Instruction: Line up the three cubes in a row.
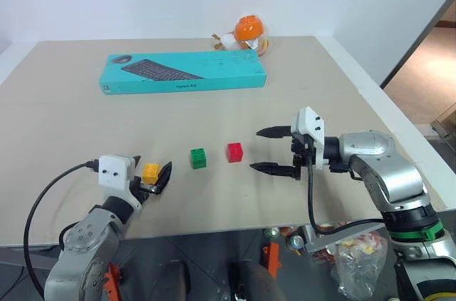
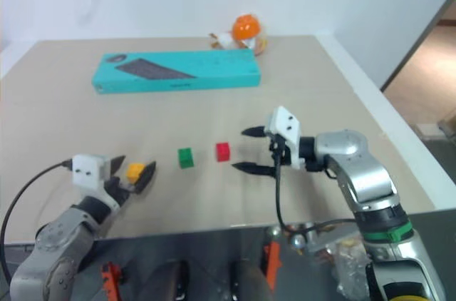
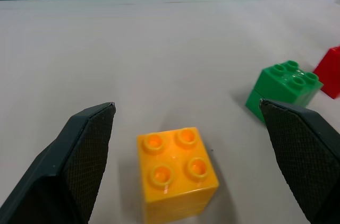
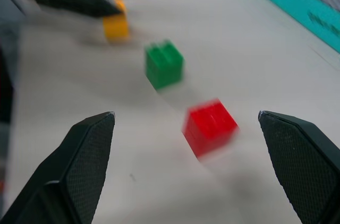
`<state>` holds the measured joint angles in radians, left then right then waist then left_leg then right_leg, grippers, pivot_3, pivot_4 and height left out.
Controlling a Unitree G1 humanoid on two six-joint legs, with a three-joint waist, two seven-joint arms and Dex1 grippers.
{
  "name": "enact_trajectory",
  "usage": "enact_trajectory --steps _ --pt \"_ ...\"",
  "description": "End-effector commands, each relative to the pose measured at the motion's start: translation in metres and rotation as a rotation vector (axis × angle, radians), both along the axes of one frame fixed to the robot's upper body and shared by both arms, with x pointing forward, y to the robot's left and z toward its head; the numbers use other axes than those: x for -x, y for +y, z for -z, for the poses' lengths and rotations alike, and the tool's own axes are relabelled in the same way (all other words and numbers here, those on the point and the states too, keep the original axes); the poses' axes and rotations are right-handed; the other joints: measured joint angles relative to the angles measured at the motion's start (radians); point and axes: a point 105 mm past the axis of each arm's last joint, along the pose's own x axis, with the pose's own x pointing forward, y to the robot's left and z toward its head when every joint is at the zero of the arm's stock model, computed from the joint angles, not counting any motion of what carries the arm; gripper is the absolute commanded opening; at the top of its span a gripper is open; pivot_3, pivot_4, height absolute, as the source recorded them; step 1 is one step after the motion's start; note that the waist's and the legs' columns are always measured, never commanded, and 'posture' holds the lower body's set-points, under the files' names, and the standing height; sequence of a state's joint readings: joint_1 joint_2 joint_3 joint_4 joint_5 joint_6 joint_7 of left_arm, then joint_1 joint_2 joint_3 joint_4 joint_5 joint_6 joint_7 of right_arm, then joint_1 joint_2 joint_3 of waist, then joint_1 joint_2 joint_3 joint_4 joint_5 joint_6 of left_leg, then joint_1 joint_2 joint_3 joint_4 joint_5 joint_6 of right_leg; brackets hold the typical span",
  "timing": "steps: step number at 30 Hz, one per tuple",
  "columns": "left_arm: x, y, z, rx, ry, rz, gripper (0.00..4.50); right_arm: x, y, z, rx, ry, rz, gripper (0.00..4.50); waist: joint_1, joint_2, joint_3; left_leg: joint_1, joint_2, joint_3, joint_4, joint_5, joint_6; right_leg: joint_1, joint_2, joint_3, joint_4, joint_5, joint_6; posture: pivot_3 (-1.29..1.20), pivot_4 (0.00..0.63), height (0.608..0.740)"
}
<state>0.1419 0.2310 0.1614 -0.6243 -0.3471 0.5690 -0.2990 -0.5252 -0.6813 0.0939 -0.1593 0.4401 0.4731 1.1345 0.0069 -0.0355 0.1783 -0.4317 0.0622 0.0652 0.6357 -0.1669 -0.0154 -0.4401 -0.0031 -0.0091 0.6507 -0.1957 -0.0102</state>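
Observation:
Three studded cubes sit on the tan table in a rough line. The yellow-orange cube is at the left, the green cube in the middle and the red cube at the right. My left gripper lies low at the table's front, open, one finger on each side of the yellow-orange cube, with gaps on both sides. My right gripper is open just right of the red cube and points left along the line toward the green cube.
A long teal keyboard box lies across the back of the table. An orange-and-white round toy sits behind it. The table's front edge runs just below the left gripper, and its right edge is close behind the right arm.

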Motion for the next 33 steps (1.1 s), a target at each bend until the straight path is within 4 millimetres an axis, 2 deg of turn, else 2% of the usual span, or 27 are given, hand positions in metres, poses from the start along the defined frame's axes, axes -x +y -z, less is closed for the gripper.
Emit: enact_trajectory --steps 1,8,16,19,21,22,23,26,33 --pt "0.001 0.000 0.001 -0.019 0.005 0.019 4.48 0.012 0.005 -0.021 -0.066 -0.043 -0.085 4.50 0.000 0.000 0.000 0.000 0.000 0.000 0.000 0.000 0.000 0.000 0.000 0.000 0.000 0.000 0.000 0.00 0.150 0.740" --pt "-0.001 0.007 0.012 -0.046 0.042 -0.017 4.48 0.028 0.009 -0.017 -0.090 0.013 -0.191 4.50 0.000 0.000 0.000 0.000 0.000 0.000 0.000 -0.001 -0.001 0.000 -0.001 0.000 0.000 0.000 0.000 0.00 0.150 0.740" --pt "-0.005 0.006 0.014 -0.058 0.036 -0.021 4.48 0.026 0.009 -0.012 -0.057 -0.002 -0.192 4.50 0.000 0.000 0.000 0.000 0.000 -0.001 0.000 -0.001 -0.001 -0.001 -0.001 0.000 0.000 0.000 0.000 0.00 0.150 0.740" --pt "-0.006 0.005 0.011 -0.076 0.019 -0.014 3.65 0.025 0.008 -0.011 -0.047 -0.011 -0.186 4.50 0.000 0.000 0.000 0.000 0.000 -0.001 0.000 -0.002 -0.002 -0.001 -0.001 0.000 0.000 0.000 0.000 0.00 0.150 0.740" --pt "-0.007 0.005 0.010 -0.090 0.011 -0.011 2.89 0.024 0.008 -0.010 -0.044 -0.014 -0.183 4.50 0.000 0.000 0.000 0.000 0.000 -0.001 0.000 -0.002 -0.002 -0.001 -0.001 0.000 0.000 0.000 0.000 0.00 0.150 0.740" --pt "-0.008 0.005 0.010 -0.093 0.009 -0.011 2.69 0.024 0.008 -0.009 -0.042 -0.016 -0.182 4.50 0.000 0.000 0.000 0.000 0.000 -0.001 0.000 -0.002 -0.002 -0.001 -0.001 0.000 0.000 0.000 0.000 0.00 0.150 0.740" --pt "-0.008 0.004 0.010 -0.093 0.008 -0.009 2.17 0.024 0.008 -0.009 -0.042 -0.017 -0.182 4.50 0.000 0.000 0.000 0.000 0.000 -0.001 0.000 -0.002 -0.002 -0.001 -0.001 0.000 0.000 0.000 0.000 0.00 0.150 0.740" --pt "-0.010 0.003 0.010 -0.092 0.005 -0.006 1.35 0.024 0.009 -0.008 -0.036 -0.022 -0.180 4.50 0.000 0.000 0.000 0.000 0.000 -0.001 0.000 -0.002 -0.002 -0.001 -0.001 0.000 0.000 0.000 0.000 0.00 0.150 0.740" --pt "-0.010 -0.001 0.009 -0.144 0.002 0.062 1.37 0.022 0.009 -0.007 -0.024 -0.037 -0.173 4.50 0.000 0.000 0.000 0.000 0.000 -0.001 0.000 -0.002 -0.002 -0.001 -0.001 0.000 0.000 0.000 0.000 0.00 0.150 0.740"
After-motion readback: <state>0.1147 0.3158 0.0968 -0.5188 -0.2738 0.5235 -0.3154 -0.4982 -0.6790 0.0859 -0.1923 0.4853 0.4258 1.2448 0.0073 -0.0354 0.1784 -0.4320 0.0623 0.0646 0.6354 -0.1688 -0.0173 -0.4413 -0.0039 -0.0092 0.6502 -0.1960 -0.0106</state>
